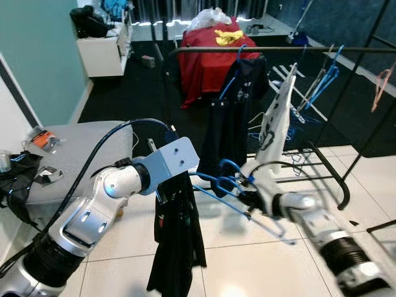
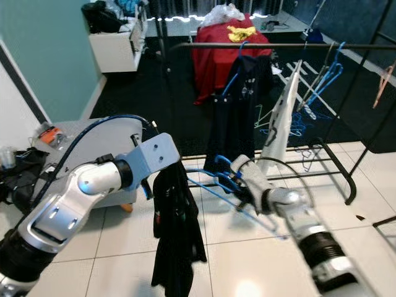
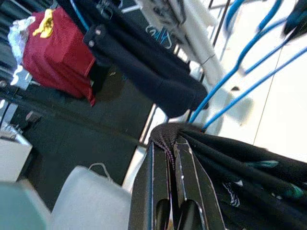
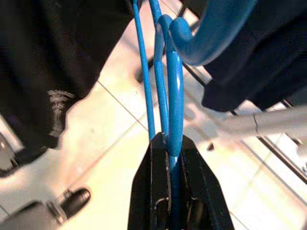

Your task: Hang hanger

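A blue wire hanger (image 1: pixel 230 180) hangs aslant in front of me, its hook (image 4: pixel 173 91) clamped between the fingers of my right gripper (image 4: pixel 169 142), which is shut on it. A black garment (image 1: pixel 179 241) droops from my left gripper toward the floor. My left gripper (image 3: pixel 165 143) is shut on a bunched fold at the top of this garment (image 3: pixel 249 167). The black clothes rail (image 1: pixel 284 49) runs across the scene above and beyond both grippers, well above the hanger.
A dark garment (image 1: pixel 232 117) and a white one (image 1: pixel 275 120) hang from the rail, with spare blue hangers (image 1: pixel 325 80) to the right. The rack's base bar (image 1: pixel 331 179) lies on the tiles. A grey bench (image 1: pixel 68 154) stands left; red-draped furniture (image 1: pixel 210 59) stands behind.
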Robot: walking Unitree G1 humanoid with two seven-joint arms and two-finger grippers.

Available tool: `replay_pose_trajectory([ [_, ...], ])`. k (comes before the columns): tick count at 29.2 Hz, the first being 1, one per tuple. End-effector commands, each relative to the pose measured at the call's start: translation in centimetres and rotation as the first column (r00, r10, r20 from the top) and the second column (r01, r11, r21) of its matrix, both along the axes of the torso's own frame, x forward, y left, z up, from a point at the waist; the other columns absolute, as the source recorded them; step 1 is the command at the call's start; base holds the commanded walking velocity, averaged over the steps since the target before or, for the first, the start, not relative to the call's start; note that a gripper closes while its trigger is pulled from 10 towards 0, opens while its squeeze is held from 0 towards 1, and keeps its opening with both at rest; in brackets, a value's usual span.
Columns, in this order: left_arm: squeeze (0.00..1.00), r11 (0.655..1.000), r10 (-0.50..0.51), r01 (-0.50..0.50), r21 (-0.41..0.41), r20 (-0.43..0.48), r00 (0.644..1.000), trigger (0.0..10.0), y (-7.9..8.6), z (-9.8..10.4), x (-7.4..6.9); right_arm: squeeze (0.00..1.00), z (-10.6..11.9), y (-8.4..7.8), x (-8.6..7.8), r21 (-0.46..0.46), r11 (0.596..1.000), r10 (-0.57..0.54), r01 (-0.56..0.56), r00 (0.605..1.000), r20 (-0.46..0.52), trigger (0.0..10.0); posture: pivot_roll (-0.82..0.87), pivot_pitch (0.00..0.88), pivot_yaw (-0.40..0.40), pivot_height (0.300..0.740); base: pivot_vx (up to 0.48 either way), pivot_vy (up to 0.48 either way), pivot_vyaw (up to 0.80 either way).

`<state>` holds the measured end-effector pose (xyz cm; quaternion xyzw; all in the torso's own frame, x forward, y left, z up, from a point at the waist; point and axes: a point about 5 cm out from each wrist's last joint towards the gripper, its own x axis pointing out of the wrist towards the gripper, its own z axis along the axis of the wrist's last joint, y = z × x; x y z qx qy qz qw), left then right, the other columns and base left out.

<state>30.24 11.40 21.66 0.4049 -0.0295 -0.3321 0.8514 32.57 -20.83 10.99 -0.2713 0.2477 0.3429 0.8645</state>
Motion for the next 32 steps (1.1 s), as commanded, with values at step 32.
replay_pose_trajectory([
  [32, 0.0, 0.931, -0.18, 0.234, 0.281, -0.206, 0.962, 10.0, 3.4, 0.6, -0.1, 0.0, 7.6, -7.0, -4.3, -0.177, 0.873, 0.317, -0.454, 0.805, -0.501, 10.0, -0.02, 0.077, -0.008, 0.74, 0.0, 0.0, 0.0],
])
